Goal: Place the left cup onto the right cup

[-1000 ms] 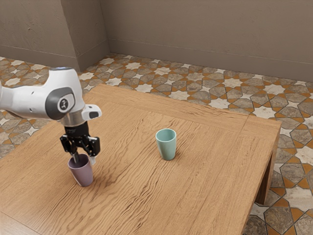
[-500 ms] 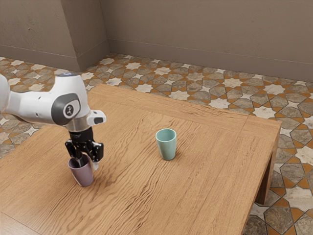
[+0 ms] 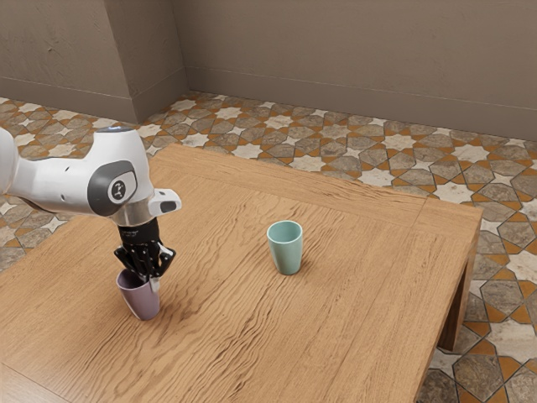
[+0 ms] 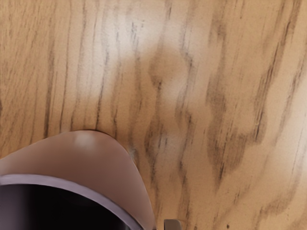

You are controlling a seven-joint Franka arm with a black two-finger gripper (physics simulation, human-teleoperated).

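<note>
In the exterior view, the arm [image 3: 75,180] is seen entering from the left and is bent downward over the table [image 3: 352,336]. The gripper [image 3: 147,270] is pointed straight down at the near part of the tabletop, toward the exterior view's left.

The purple cup [image 3: 140,298] is located directly under the gripper. It is upright, with its base on the wood. The fingers are drawn close together and are clamped on the cup's wall at the rim, on the side toward the exterior view's right. One finger is set inside the mouth; the other is pressed against the outer surface. The cup is thus grasped by its rim.

The teal cup [image 3: 285,246] is placed further to the exterior view's right, near the middle of the table. It is upright, with its mouth facing up. It is well apart from the purple cup and is touched by nothing.

A patterned tile floor [image 3: 377,159] and a plain wall [image 3: 336,42] are shown behind the table.

In the wrist view, the purple cup's [image 4: 81,163] rim, outer wall and dark interior are shown just under the hand. Wood grain is seen beyond the cup.
</note>
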